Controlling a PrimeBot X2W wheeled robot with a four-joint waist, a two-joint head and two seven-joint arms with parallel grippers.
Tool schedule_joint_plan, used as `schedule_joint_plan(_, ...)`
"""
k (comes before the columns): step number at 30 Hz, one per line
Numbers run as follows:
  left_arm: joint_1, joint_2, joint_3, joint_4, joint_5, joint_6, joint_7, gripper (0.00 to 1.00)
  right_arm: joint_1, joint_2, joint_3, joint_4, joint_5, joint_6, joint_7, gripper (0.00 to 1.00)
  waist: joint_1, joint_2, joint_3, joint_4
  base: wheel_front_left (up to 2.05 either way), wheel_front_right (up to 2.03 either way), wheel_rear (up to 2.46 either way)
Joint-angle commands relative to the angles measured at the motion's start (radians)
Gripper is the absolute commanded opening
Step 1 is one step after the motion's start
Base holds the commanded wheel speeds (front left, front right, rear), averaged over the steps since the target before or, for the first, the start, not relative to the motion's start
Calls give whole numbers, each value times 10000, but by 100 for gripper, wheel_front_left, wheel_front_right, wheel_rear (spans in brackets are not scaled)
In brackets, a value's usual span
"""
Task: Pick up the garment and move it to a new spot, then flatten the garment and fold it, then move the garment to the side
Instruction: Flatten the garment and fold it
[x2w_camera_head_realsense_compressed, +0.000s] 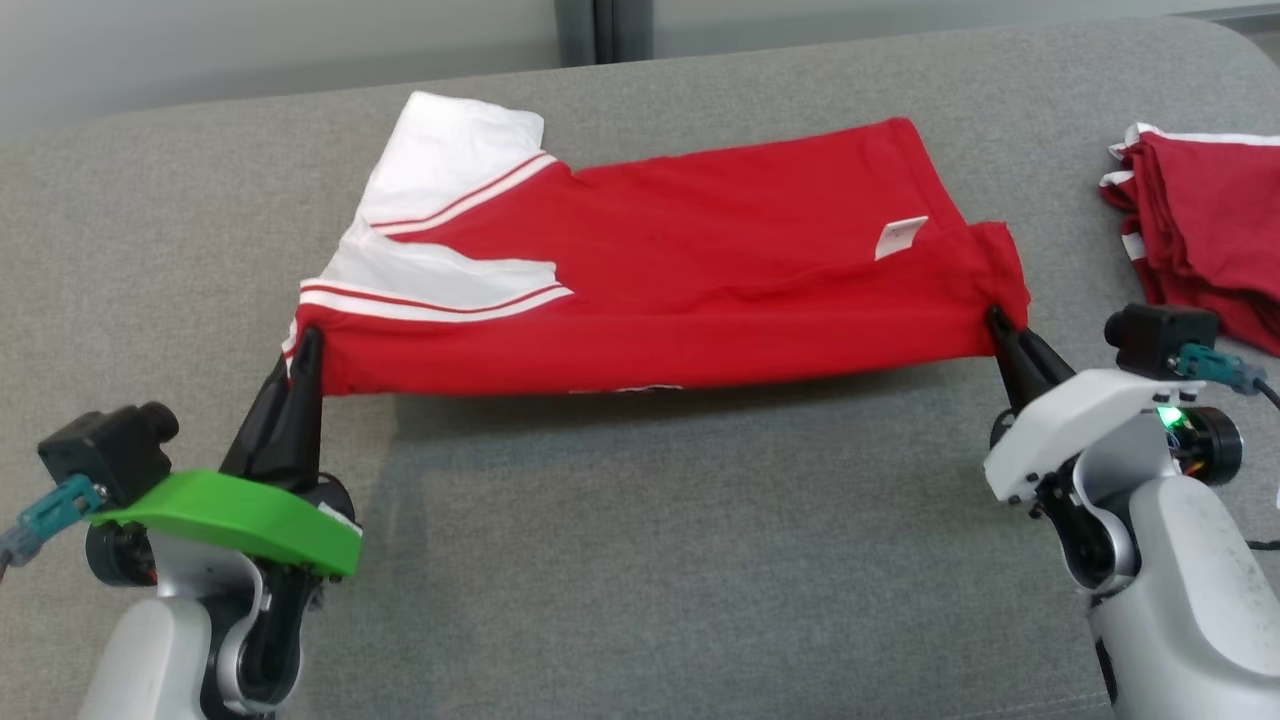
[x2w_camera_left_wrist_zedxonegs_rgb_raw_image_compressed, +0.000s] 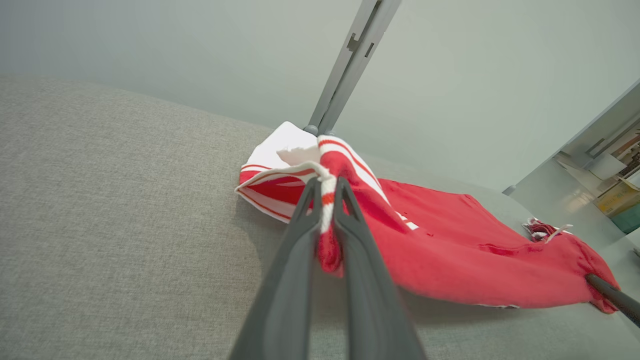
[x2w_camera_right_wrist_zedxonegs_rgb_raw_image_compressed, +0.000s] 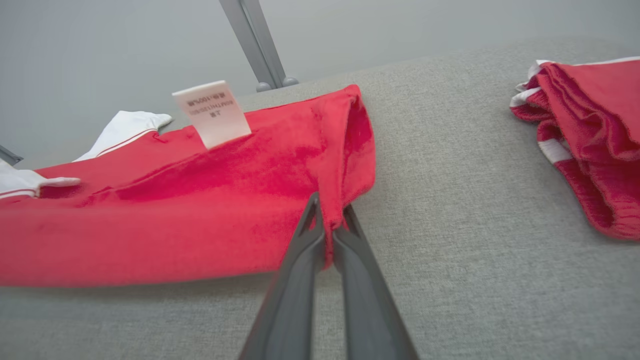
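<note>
Red-and-white, the garment (x2w_camera_head_realsense_compressed: 680, 280) looks already laid out and folded once lengthwise. Finishing the fold and shifting it aside appear to be what is left. The left gripper (x2w_camera_head_realsense_compressed: 306, 340) is clamped on its near left corner and the right gripper (x2w_camera_head_realsense_compressed: 996, 320) on its near right corner. The near edge hangs taut between them, lifted off the grey cushion (x2w_camera_head_realsense_compressed: 640, 560). A folded red pile (x2w_camera_head_realsense_compressed: 1210, 220) lies at the far right.
</note>
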Motion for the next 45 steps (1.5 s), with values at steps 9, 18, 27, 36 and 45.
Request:
schedule_joint_plan(9, 2758, 250, -335, -1848, -140, 858, 1072, 0, 2983, -98, -665, -2495, 136, -6, 1646, 0, 0, 0, -513, 52, 0, 0, 0)
schedule_joint_plan(18, 3907, 82, -488, -1178, -382, 953, 1062, 0, 4319, 300, -983, -2553, 77, -6, 1788, 0, 0, 0, -490, 30, 0, 0, 0)
schedule_joint_plan(27, 3573, 295, -551, -642, -164, 927, 998, 100, 4058, 342, -1006, -2146, -215, -6, 1136, 100, 0, 0, -426, -94, 0, 0, 0)
schedule_joint_plan(36, 1018, 1588, -520, -759, 929, 446, 1425, 100, 2992, 161, -910, -2794, -351, -6, 763, 100, 0, 0, -44, -360, 0, 0, 0)
schedule_joint_plan(45, -3798, 2520, -1176, 472, 1067, -594, 2359, 100, 1472, 30, 109, -2831, -251, -6, 661, 100, 0, 0, 958, -1152, 0, 0, 0)
